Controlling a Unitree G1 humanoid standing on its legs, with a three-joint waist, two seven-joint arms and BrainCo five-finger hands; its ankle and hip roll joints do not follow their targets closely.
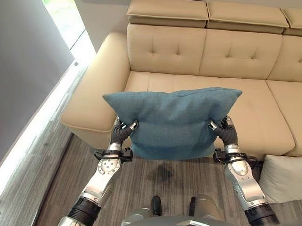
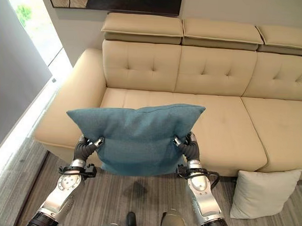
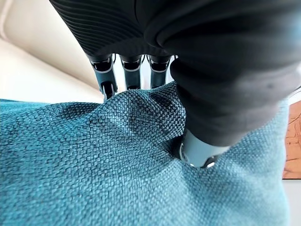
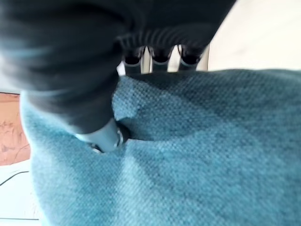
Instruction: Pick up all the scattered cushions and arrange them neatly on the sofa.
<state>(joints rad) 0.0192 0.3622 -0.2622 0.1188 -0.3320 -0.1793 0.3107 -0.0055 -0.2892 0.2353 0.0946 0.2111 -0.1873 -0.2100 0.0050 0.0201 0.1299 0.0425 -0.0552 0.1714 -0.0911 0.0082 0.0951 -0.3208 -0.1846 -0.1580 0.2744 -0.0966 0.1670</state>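
Together, each robot hand, left [image 1: 124, 132] and right [image 1: 224, 128], pinches the teal cushion [image 1: 173, 121] above the sofa [image 1: 251, 91].

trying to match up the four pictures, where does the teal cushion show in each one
Left eye view: teal cushion at centre, held up in front of the sofa seat between left hand and right hand.
Right eye view: centre, slightly left of middle.
Left wrist view: the weave fills the lower part, thumb pressed in.
Right wrist view: lower and right part.
Shared landmark: the beige sofa, cream behind the cushion in both wrist views.
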